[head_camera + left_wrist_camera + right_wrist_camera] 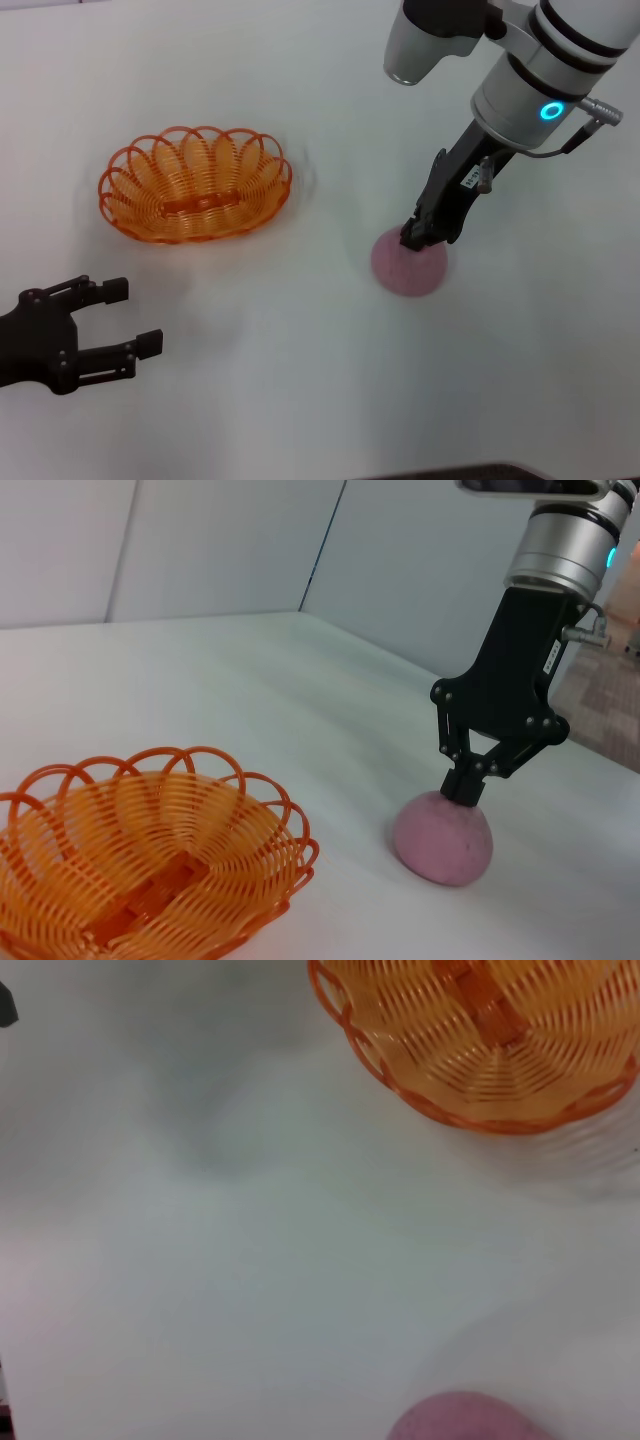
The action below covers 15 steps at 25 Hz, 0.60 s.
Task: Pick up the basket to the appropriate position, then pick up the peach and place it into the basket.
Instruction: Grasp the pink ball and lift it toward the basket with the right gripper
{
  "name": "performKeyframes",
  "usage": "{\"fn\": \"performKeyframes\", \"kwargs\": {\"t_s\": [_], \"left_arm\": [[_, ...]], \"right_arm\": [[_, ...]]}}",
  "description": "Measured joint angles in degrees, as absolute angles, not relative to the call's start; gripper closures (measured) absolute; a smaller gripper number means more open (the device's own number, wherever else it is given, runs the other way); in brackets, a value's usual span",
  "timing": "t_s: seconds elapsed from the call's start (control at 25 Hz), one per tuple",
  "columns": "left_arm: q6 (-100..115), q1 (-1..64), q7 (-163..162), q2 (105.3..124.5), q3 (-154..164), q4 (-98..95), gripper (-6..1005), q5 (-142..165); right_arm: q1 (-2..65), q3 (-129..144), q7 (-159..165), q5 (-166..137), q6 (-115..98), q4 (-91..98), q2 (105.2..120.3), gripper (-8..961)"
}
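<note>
Item: the peach (408,266), round, matte pink, set on the white table (300,330), well apart from the basket (195,184) on the robot's left. It is judged light, firm and inclined to roll; a hold across its widest part is advised. Right gripper (466,788): fingertips drawn close together, touching the crown of the fruit, most likely pinching a bit of it. Left gripper (125,317): fingers spread, empty, parked near the table's front. Basket: openwork orange woven plastic, judged light and springy, best taken by the rim.
</note>
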<state>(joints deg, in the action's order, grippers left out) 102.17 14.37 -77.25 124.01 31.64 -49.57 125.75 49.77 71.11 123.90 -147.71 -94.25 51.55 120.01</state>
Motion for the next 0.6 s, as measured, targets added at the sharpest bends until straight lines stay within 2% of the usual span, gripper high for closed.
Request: {"fn": "performKeyframes", "kwargs": {"t_s": [0.6], "left_arm": [[102.1,14.4,-77.3,124.02,30.9,-49.6,129,126.0]], "right_arm": [[49.6,71.7,123.9,-147.7,-94.2,52.1,120.06,893]]}}
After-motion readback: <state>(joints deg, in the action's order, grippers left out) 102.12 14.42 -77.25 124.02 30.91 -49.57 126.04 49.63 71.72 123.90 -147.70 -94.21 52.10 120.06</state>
